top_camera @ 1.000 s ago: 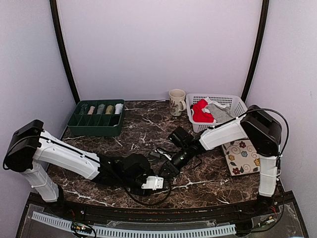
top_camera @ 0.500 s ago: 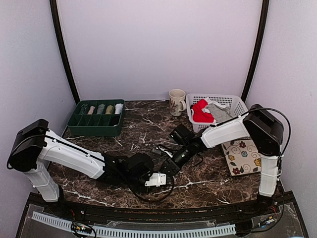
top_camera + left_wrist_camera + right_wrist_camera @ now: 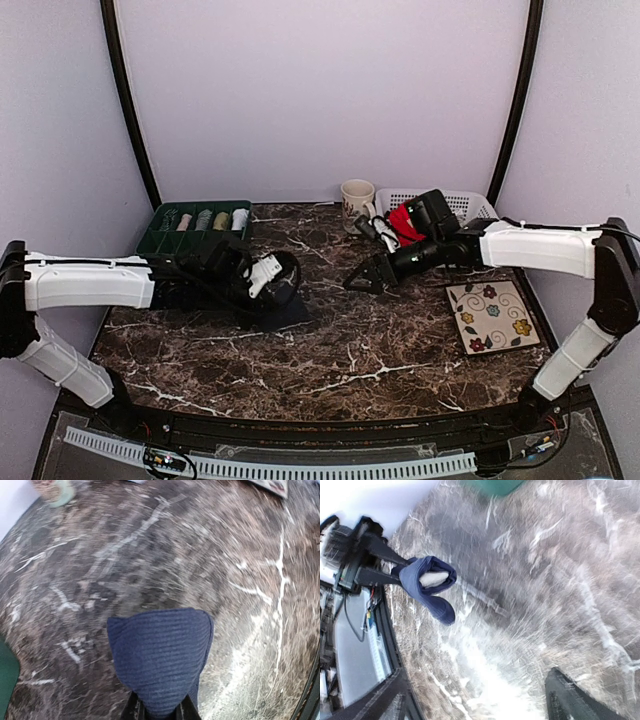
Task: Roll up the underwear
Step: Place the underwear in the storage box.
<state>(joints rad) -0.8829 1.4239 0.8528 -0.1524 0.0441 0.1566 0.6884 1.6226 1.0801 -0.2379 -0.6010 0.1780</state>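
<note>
Left pincer [image 3: 159, 713] is clamping one end of the navy underwear [image 3: 159, 655], its fingers closed tight on the cloth at the bottom edge of the left wrist view. The rest of the garment is spreading away from them as a folded, ribbed flap. Seen from above, this is happening left of centre, just in front of the green tray [image 3: 160, 262]; I cannot tell whether the cloth's lower edge is touching the marble table [image 3: 380, 350]. The right pincer [image 3: 477, 690] is standing wide open and is holding nothing. It is hovering near the middle of the frame, well apart from the cloth. The red underwear [image 3: 404, 226] and grey underwear [image 3: 442, 226] are lying in the white basket [image 3: 470, 203] at upper right of centre. Judging by how it is drooping, the navy piece is looking very light, limp and without stiffness, so it is likely to sag and unfold wherever it is left unsupported. The ribbed knit should be giving the fingers good friction, and nothing about it is looking fragile. A sensible hold is at a hem or folded edge, pinching through all layers, while the free pincer is pinning the opposite end.
</note>
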